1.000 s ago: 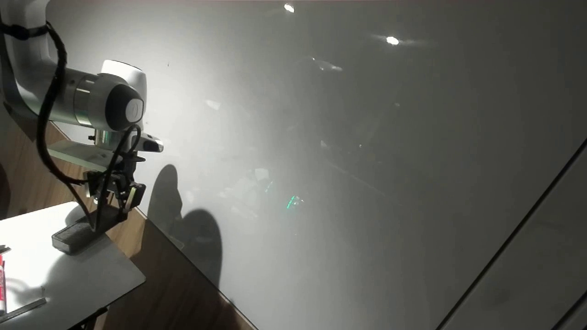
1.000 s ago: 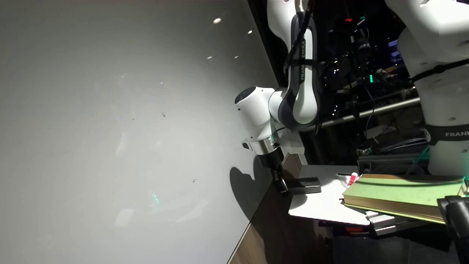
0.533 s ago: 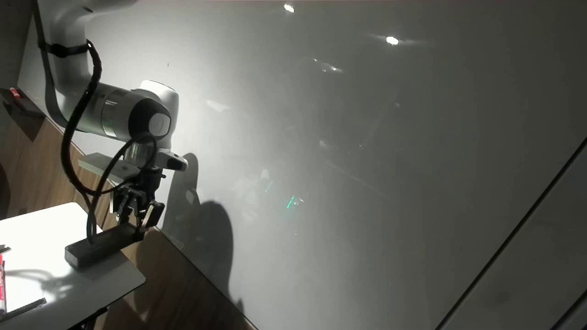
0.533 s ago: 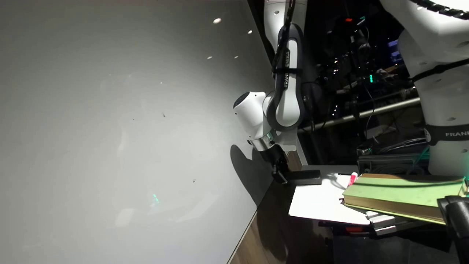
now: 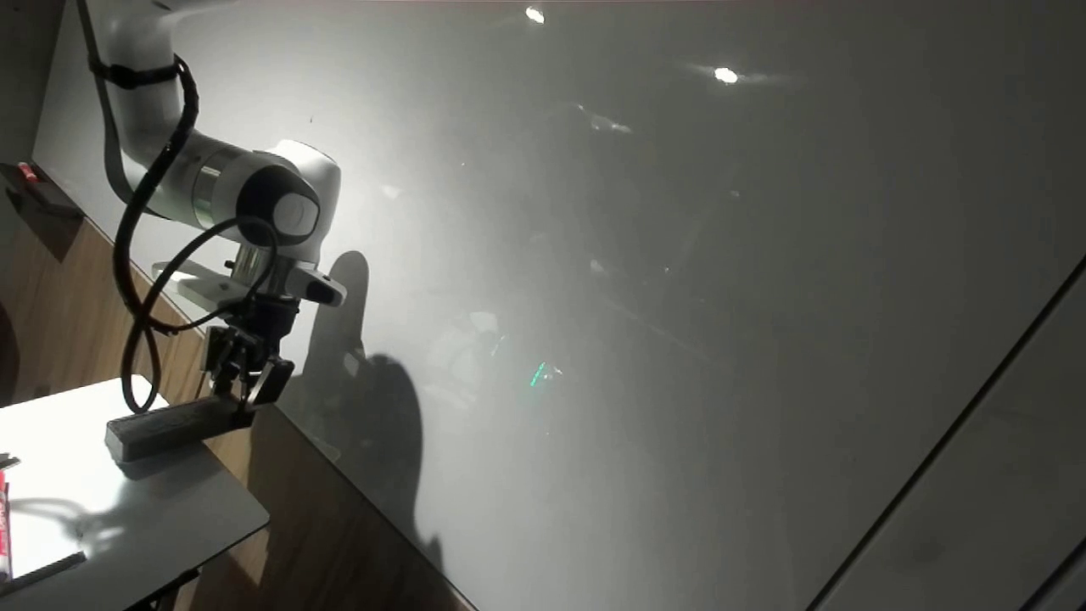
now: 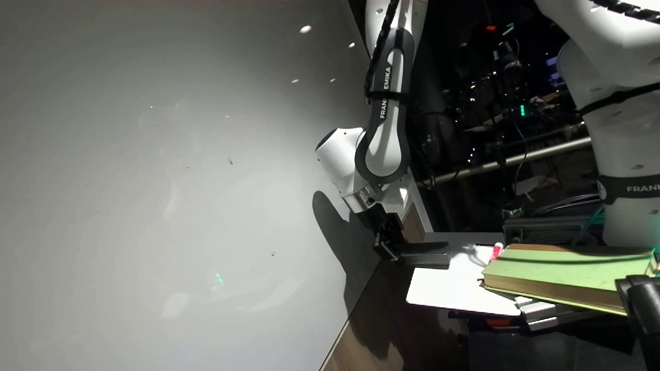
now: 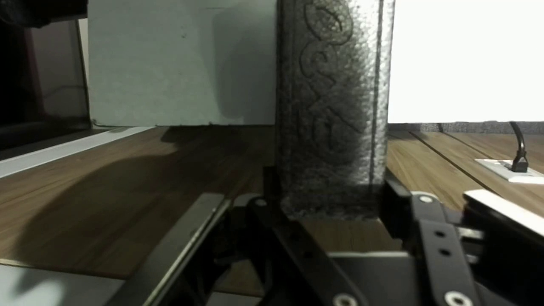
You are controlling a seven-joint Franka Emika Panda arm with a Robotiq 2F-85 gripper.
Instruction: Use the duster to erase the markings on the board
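In an exterior view, near left: table (image 5: 195, 501), red pen (image 5: 4, 518) on its left. Duster (image 5: 170, 427) above it, just off the surface by the look, gap hard to judge; free end over the table, held end out past its right edge. Gripper (image 7: 332, 195) no wider than the duster, pinching both long sides at one short end; nothing else in hold. Duster probably light, core fairly stiff; grey face grainy and felt-like with scrolled lines, so likely a bit soft, not slippery, hardly fragile. End hold leaves a long overhang: expect it to swivel once pressed. Mid-length on the long sides would be steadier, wiping face kept bare; which face wipes, can't tell. Beyond, far and right: board (image 5: 679, 382), apart from the duster by the look, no readable words on it. Small dark specks (image 6: 230, 161) there in an exterior view; whether they are the markings, can't tell.
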